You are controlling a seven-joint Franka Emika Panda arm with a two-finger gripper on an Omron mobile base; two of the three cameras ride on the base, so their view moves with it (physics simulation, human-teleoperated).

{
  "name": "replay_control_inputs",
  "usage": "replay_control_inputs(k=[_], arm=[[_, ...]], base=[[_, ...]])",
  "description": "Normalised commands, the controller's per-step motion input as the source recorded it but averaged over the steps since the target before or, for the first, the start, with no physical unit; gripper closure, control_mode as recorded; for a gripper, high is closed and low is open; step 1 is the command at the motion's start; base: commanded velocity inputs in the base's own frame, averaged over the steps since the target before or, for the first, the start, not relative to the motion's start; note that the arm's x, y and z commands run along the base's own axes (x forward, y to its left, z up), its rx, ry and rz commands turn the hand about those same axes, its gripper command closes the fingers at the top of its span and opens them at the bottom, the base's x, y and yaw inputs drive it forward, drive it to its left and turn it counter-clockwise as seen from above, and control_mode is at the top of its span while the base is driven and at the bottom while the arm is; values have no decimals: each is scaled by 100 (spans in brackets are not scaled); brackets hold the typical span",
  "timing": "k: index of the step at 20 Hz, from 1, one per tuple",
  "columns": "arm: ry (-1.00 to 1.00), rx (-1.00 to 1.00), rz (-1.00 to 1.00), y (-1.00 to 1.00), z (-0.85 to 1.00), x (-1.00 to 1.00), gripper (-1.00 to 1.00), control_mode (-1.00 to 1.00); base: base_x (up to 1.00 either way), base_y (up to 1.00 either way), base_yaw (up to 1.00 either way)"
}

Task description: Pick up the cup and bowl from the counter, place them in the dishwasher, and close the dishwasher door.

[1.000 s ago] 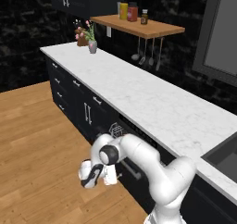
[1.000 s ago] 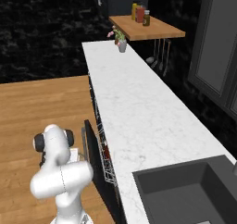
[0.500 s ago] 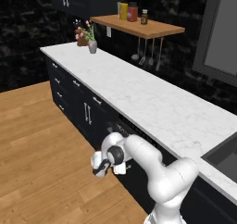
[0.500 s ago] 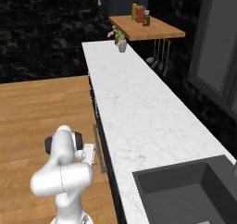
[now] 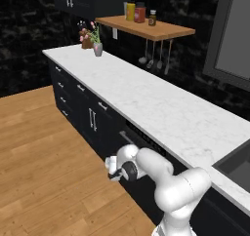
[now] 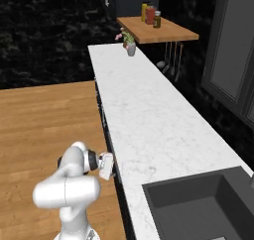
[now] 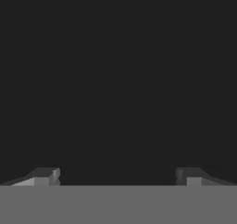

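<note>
The dishwasher (image 5: 142,136) sits under the white marble counter (image 5: 146,98), its dark control strip just below the counter edge. Its flat black door (image 7: 118,79) stands upright, flush with the cabinet fronts. My gripper (image 5: 114,169) is low in front of that door, right up against it. In the right base view the gripper (image 6: 106,166) presses toward the cabinet face below the counter (image 6: 144,115). In the hand view the gripper (image 7: 118,174) is open, its two tips far apart with nothing between them. The cup and the bowl are out of view.
A small grey vase with flowers (image 5: 96,47) stands at the counter's far end. A wooden shelf (image 5: 146,28) with jars hangs above it. Black drawers with silver handles (image 5: 73,91) run left of the dishwasher. A dark sink (image 6: 198,204) lies near right. Wooden floor (image 5: 44,147) spreads on the left.
The dishwasher door has swung up from partly open to upright, and the white rack is hidden behind it. My gripper moved with it toward the cabinet.
</note>
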Motion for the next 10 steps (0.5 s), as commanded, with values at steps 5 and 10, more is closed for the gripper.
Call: replay_control_inputs(k=[5,10], arm=[[4,8,-10,-100,-11,67,-100,-100],[9,13,-8,-100,0,51,-100,-100]], base=[[0,0,0],[0,0,0]])
